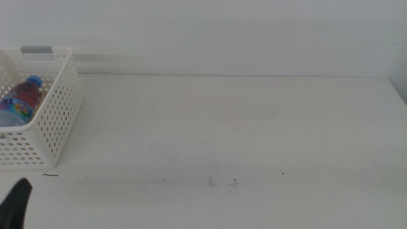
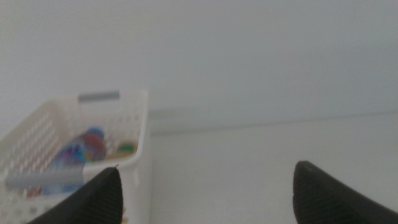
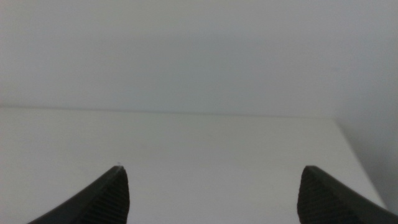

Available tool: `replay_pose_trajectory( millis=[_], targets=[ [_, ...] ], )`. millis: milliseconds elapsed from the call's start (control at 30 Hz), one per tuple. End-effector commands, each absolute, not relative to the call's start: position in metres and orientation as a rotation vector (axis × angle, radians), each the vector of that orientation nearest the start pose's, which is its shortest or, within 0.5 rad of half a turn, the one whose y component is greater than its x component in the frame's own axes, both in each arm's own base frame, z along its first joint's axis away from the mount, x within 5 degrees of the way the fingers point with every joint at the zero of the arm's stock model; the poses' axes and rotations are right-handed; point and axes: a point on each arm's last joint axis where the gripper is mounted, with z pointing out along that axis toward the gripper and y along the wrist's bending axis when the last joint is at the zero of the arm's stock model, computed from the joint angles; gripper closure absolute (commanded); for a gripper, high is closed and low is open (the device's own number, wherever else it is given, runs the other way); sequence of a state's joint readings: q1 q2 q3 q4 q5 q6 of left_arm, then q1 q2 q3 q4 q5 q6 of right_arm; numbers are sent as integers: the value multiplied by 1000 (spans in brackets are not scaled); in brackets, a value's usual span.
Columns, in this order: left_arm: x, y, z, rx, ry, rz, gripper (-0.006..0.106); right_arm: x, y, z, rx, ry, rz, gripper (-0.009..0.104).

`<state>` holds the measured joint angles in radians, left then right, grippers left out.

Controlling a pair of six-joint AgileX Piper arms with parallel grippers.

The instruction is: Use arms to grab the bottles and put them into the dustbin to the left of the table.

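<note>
The white perforated dustbin (image 1: pixel 54 114) stands at the table's left edge. Inside it lies the blue-capped water bottle (image 1: pixel 22 98), with other bottles only partly showing as colour behind the wall. In the left wrist view the dustbin (image 2: pixel 134 134) holds the blue-capped bottle (image 2: pixel 84 146) and something yellow-green beside it. My left gripper (image 2: pixel 205 193) is open with nothing between its jaws; one black jaw tip (image 1: pixel 16 200) shows at the bottom left of the middle view, in front of the dustbin. My right gripper (image 3: pixel 211 196) is open over bare table (image 3: pixel 199 143), out of the middle view.
The white table (image 1: pixel 241 133) carries only a few small dark specks (image 1: pixel 222 183) near the front and a short dark mark (image 1: pixel 50 175) by the dustbin. A pale wall rises behind the table's far edge.
</note>
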<state>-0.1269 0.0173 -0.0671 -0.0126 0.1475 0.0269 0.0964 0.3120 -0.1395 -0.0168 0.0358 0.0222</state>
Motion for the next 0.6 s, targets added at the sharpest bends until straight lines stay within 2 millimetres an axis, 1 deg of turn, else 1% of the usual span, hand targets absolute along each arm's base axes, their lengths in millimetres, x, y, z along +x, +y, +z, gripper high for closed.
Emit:
replay_pose_trajectory(
  millis=[0, 67, 167, 233, 300, 567],
  targets=[
    [55, -6, 211, 89, 1586, -89, 7, 72, 4, 223, -81, 1700, 5, 11],
    [56, -6, 203, 68, 1603, -97, 7, 63, 2, 214, -77, 1691, -2, 11],
    [56, -6, 202, 58, 1606, -102, 7, 56, 2, 200, -71, 1649, 2, 11],
    [56, -6, 200, 60, 1632, -102, 7, 56, 2, 199, -69, 1640, 0, 11],
    [56, -6, 200, 59, 1629, -102, 7, 56, 2, 196, -62, 1670, 7, 11],
    [56, -6, 200, 63, 1629, -99, 7, 56, 2, 197, -58, 1663, 11, 11]
  ],
)
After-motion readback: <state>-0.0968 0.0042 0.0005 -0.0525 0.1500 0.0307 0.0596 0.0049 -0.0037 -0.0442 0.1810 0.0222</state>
